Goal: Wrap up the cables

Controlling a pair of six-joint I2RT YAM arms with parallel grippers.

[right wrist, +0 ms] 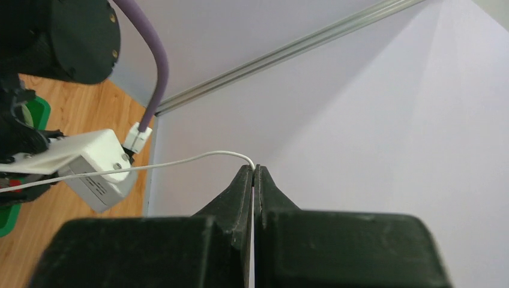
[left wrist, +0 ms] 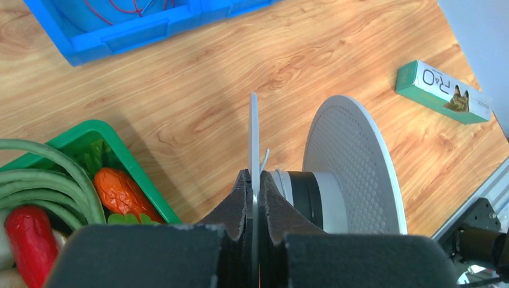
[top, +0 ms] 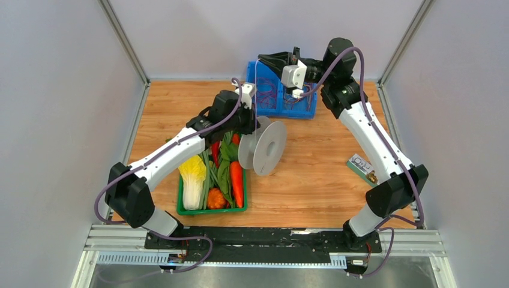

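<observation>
The pale-grey round spool [top: 268,148] is held upright on edge above the table, next to the green basket. My left gripper [top: 253,125] is shut on the spool's near flange [left wrist: 254,138]; the far flange [left wrist: 351,162] and the hub show beyond it. The thin white wire [top: 256,90] runs from the hub [left wrist: 265,159] up to my right gripper [top: 262,60], which is raised over the blue crate. In the right wrist view that gripper [right wrist: 254,170] is shut on the wire [right wrist: 180,161], which trails off to the left.
A blue crate [top: 282,111] with purple and red wire coils stands at the back centre [left wrist: 120,36]. A green basket [top: 210,210] of toy vegetables sits at the front left [left wrist: 129,156]. A small green box [top: 361,167] lies at the right [left wrist: 444,90].
</observation>
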